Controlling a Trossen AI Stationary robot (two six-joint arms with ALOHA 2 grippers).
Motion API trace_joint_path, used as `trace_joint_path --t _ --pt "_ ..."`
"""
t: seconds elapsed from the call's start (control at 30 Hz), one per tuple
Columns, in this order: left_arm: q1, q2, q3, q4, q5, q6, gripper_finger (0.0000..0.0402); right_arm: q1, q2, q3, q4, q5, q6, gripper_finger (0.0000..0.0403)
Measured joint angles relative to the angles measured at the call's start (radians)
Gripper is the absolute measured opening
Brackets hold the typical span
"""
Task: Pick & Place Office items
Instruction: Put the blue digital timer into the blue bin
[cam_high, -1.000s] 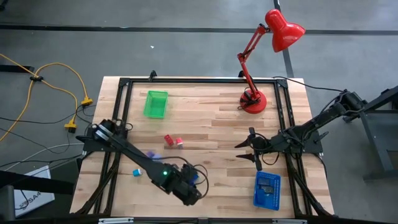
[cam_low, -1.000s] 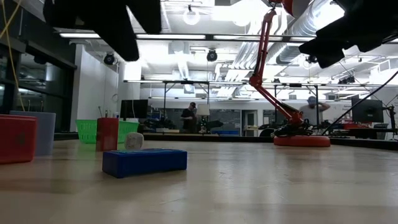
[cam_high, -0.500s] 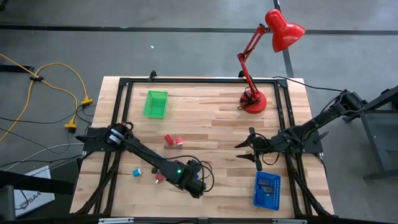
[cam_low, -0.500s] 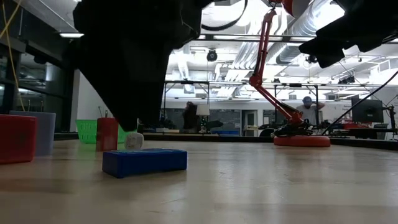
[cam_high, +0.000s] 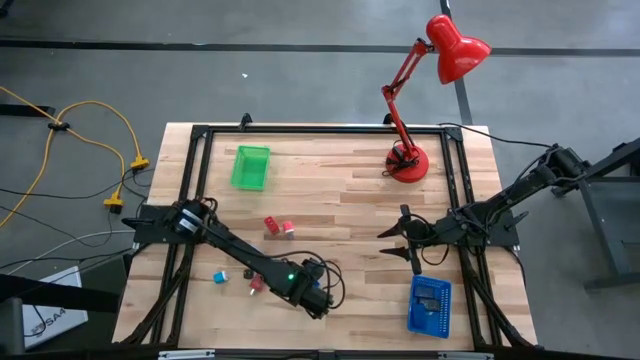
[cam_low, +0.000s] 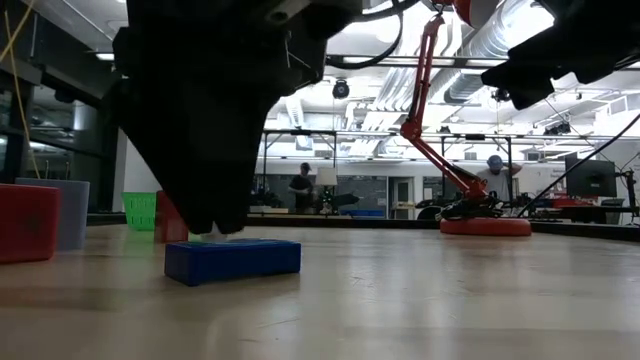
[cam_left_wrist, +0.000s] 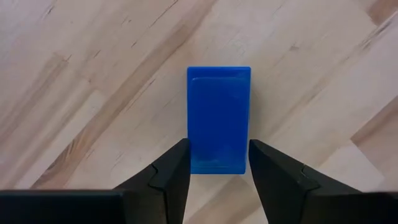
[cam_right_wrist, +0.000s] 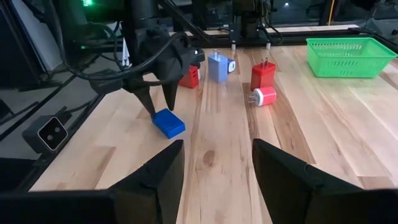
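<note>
The left gripper (cam_left_wrist: 217, 163), fingers parted and empty, straddles one end of the blue block (cam_left_wrist: 219, 118), whose long axis runs straight ahead between them.

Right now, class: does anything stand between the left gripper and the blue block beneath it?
Nothing visible does. The left gripper hangs over the blue block, open fingers on either side of one end, bare table around. The right gripper waits apart.

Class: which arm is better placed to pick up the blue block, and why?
The left. Its gripper hangs right over the blue block, jaws open on either side of it. The right gripper waits farther off, mid-table.
</note>
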Motion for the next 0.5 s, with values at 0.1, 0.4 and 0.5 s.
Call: trace_joint_path --t 0.1,0.4,0.5 --pt "0.0 -0.001 0.0 0.0 -0.001 0.003 0.0157 0.0 0.0 0.0 -0.001 0.0 0.0 0.0176" --pt "0.001 0.018 0.001 0.007 0.003 0.029 0.0157 0.0 0.0 0.0 -0.001 0.0 0.0 0.0176" --pt "0.001 0.016 0.001 0.007 0.003 0.029 0.0157 0.0 0.0 0.0 0.0 0.0 0.0 0.0176"
